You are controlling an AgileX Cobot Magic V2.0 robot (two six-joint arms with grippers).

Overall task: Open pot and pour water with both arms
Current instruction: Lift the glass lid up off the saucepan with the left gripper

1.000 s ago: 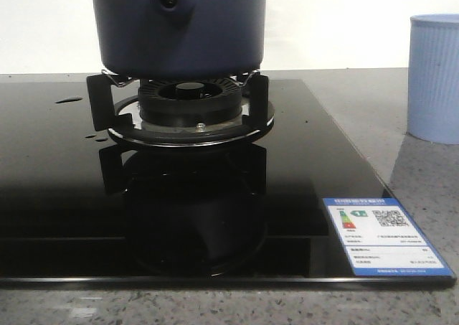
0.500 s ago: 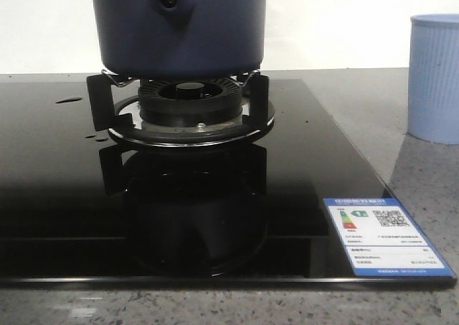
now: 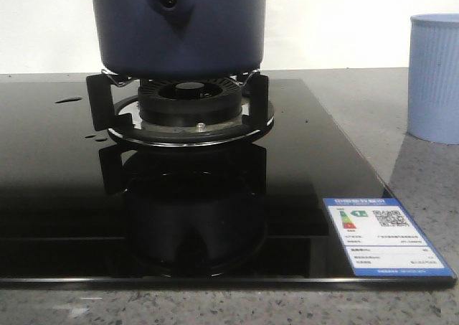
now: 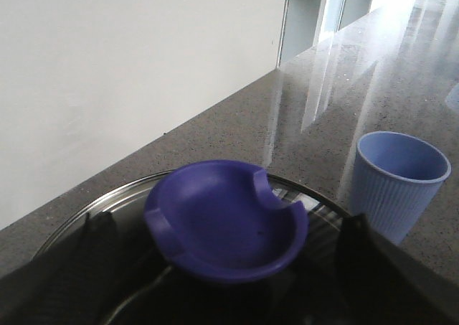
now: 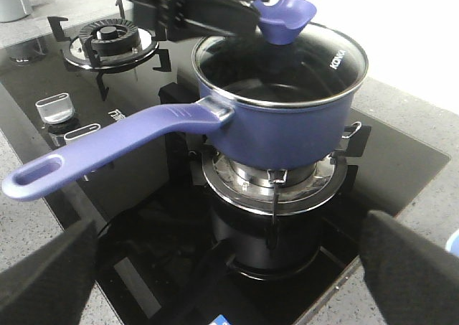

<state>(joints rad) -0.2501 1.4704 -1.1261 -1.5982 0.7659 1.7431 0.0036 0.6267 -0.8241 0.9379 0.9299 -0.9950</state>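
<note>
Pot (image 3: 179,27) unmoved on burner (image 3: 191,110), left tool (image 5: 240,13) open at lid knob (image 4: 226,221), right tool's state unclear

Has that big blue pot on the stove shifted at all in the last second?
No. In the front view the pot sits on the burner's metal supports exactly as before, its base lined up the same with the burner ring.

Bright, even light; glossy cooktop (image 3: 57,160) mirrors sharply; nearby claw fingers (image 5: 409,267) blur.
</note>
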